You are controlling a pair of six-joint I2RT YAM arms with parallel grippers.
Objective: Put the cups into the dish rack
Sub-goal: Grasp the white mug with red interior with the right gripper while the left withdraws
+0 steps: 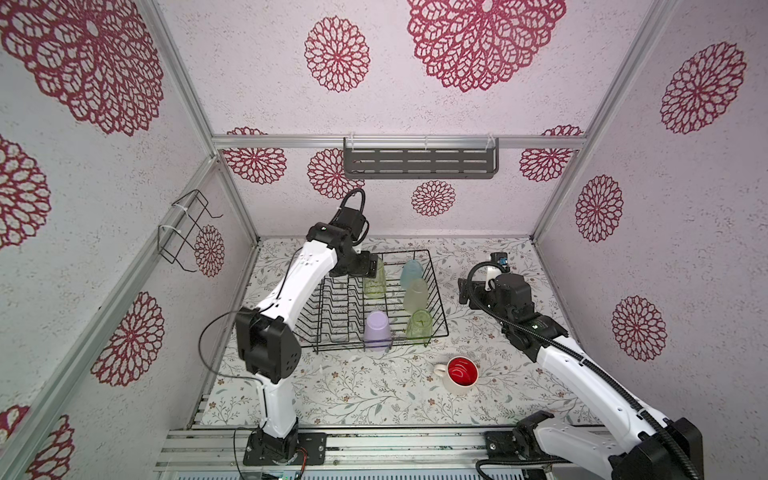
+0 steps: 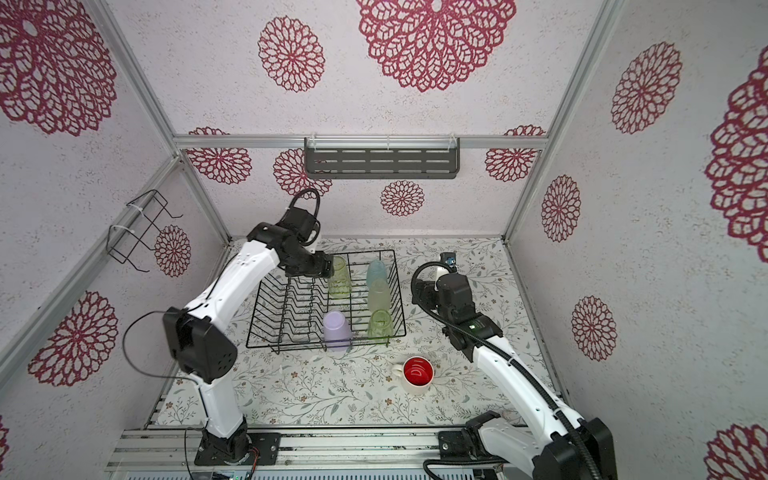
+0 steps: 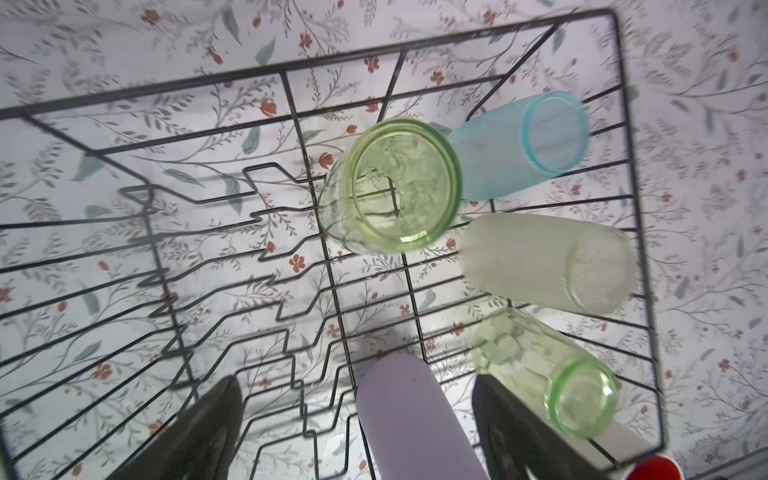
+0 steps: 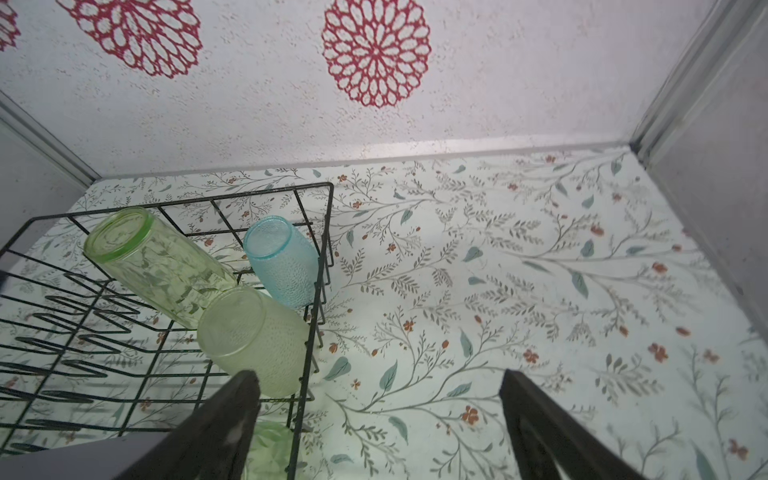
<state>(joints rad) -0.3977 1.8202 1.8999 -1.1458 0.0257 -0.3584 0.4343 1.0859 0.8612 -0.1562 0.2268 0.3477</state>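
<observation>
loading nears its end: five cups (image 1: 377,328) sit inverted in the dish rack (image 1: 439,297), while the cream mug (image 1: 461,374) stands outside it on the table (image 1: 332,395). left gripper (image 3: 357,386) and right gripper (image 4: 380,376) both gape empty; next, one must descend and grasp the mug.

Black dish rack (image 3: 282,71); lilac tumbler (image 1: 377,330); cream mug (image 1: 457,389), red inside.
</observation>
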